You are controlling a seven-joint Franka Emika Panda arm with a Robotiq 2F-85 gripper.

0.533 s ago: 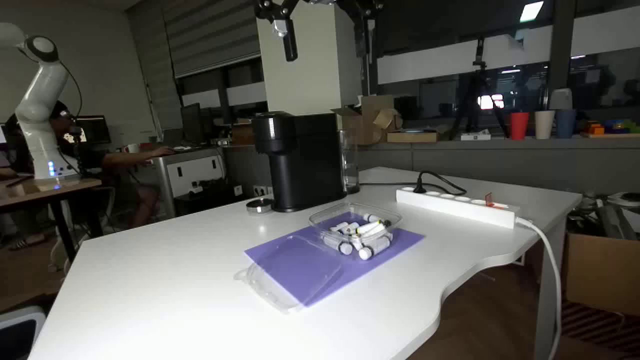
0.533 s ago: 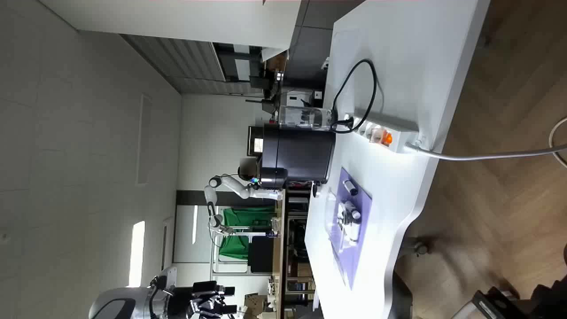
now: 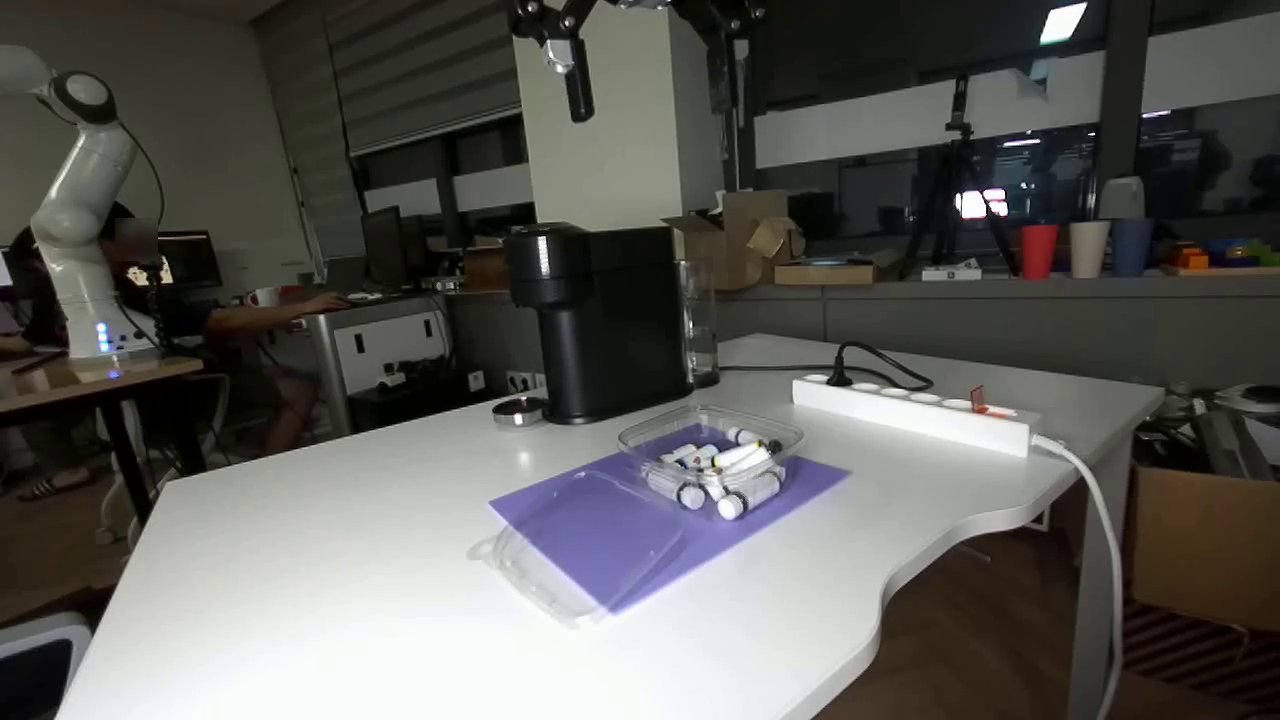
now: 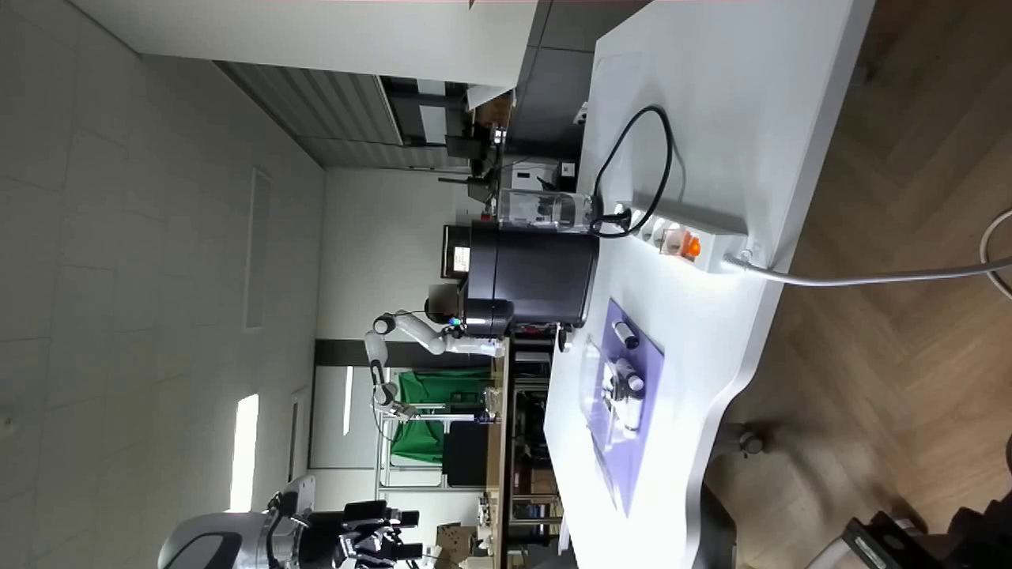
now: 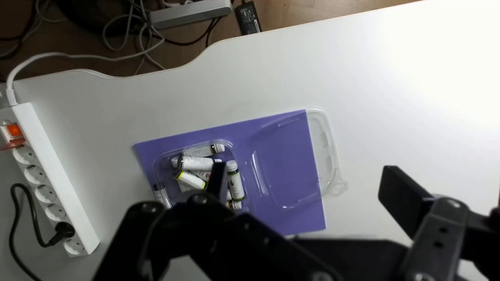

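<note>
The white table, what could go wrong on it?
Some bottles lie across each other in the clear box, so picking one might make others roll. The see-through lid is hard to see, so the open hand could bump it. The white cord hangs off the table and might get snagged.

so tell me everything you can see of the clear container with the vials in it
The clear container looks like thin plastic: a shallow, see-through tray with rounded corners and a rim around its open top. It sits upright on the purple sheet, holding small white-labelled vials that lie jumbled at different angles. A clear lid lies beside it; whether the two are joined is hard to tell. The gripper, open, hangs well above and does not touch it.
</note>
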